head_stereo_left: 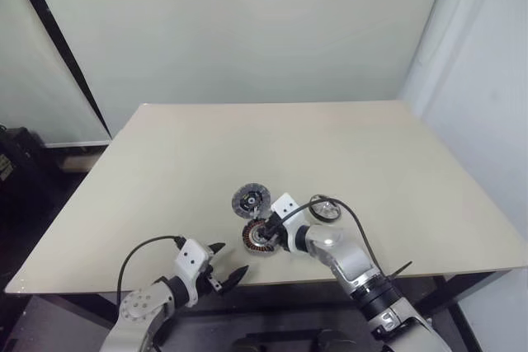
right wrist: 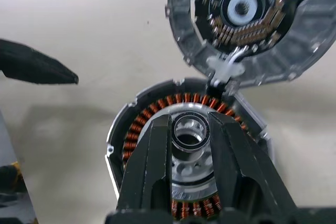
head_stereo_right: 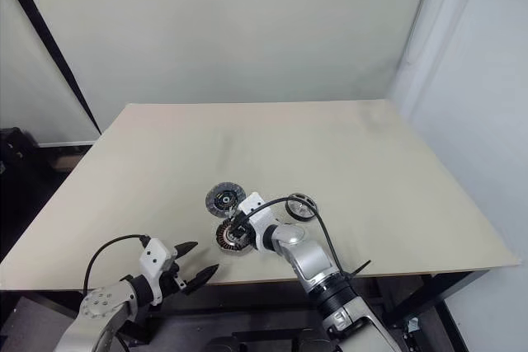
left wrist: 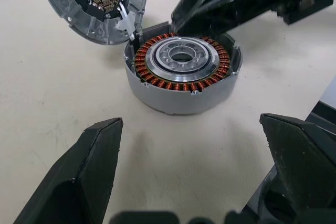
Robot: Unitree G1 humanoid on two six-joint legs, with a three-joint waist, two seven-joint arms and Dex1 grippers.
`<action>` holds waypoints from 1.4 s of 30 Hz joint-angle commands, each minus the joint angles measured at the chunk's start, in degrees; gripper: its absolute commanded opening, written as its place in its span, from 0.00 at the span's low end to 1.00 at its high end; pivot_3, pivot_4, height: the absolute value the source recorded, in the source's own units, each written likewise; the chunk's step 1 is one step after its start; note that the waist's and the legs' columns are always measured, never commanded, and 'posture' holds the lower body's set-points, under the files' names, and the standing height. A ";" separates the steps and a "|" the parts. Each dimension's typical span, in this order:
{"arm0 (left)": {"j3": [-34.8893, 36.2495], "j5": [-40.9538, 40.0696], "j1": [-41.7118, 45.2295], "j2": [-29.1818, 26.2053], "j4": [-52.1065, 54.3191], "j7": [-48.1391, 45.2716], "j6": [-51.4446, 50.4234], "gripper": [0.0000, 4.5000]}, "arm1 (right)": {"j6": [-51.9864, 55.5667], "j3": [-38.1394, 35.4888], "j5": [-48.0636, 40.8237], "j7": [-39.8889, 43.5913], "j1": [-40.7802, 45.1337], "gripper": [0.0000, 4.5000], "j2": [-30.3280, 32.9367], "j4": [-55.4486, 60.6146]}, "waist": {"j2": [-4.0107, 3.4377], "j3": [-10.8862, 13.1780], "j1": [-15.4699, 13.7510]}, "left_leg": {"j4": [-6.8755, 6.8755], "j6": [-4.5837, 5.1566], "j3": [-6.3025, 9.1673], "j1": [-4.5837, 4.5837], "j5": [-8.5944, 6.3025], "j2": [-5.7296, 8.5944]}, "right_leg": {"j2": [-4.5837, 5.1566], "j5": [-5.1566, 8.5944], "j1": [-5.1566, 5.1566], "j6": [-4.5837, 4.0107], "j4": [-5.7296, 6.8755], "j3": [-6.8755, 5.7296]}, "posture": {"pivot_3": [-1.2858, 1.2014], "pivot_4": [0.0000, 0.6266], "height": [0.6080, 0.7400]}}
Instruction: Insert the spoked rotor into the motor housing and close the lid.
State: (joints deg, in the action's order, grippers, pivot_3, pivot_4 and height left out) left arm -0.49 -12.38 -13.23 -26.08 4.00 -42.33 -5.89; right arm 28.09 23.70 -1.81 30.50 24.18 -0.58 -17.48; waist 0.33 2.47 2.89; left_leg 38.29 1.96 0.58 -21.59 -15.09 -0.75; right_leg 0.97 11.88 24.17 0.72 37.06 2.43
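Crowding the motor housing (left wrist: 181, 77): right gripper (right wrist: 190, 129).

We see a pale beige worktop (head_stereo_left: 346, 154) standing against a plain off-white wall (head_stereo_left: 247, 30). A black strip (head_stereo_left: 62, 47) runs slantwise down the wall at the left, with a dark floor (head_stereo_left: 25, 204) below it. At the right a pale grey panel (head_stereo_left: 487, 80) rises beside the worktop. The light is soft and even.
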 commanded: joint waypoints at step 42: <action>0.79 -0.78 0.64 -0.14 3.05 1.20 0.77 1.00 | -6.24 -0.71 3.41 0.63 2.58 0.15 -1.33 -6.24 | -0.02 0.00 0.00 | 0.00 0.00 0.00 0.02 0.00 0.01 | -0.01 -0.01 0.01 -0.01 0.02 -0.01 | 0.52 0.00 1.00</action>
State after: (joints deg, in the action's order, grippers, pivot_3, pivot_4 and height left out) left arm -0.49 -12.38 -13.44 -26.09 5.03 -41.24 -5.88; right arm 22.16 23.83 1.38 31.06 25.76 -2.15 -25.31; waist 0.31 2.46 2.88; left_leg 38.30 1.96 0.58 -21.57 -15.09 -0.74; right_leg 0.96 11.88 24.18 0.71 37.08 2.43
